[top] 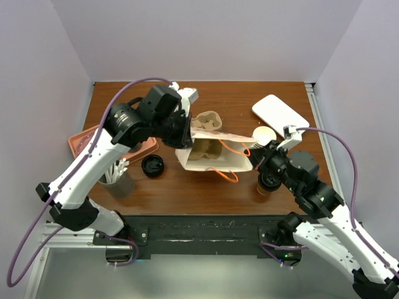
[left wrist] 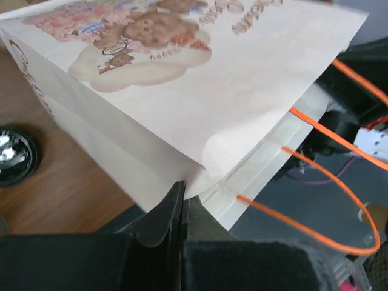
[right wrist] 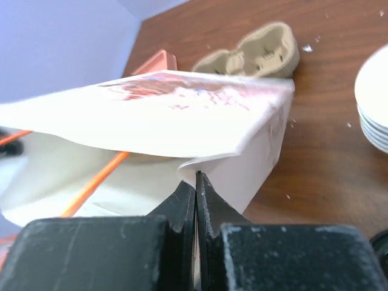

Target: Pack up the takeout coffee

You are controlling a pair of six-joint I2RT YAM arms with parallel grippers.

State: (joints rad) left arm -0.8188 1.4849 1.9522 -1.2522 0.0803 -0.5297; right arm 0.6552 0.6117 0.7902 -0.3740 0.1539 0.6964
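1. The left fingers (left wrist: 180,200) are pinched shut on one edge of the paper bag (top: 218,161).
2. The right fingers (right wrist: 195,191) are pinched shut on another edge.
3. The takeout coffee (top: 267,185) stands on the table (top: 199,190) just beside the bag, partly under the right arm.

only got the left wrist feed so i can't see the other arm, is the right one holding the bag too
observer: yes, the right fingers are shut on the paper bag, pinching its edge at the right end.
operator: where's the coffee
observer: the takeout coffee stands on the table right of the bag, partly hidden by the right arm, not inside the bag.
operator: anything behind the bag
observer: a pulp cup carrier lies on the table just behind it.
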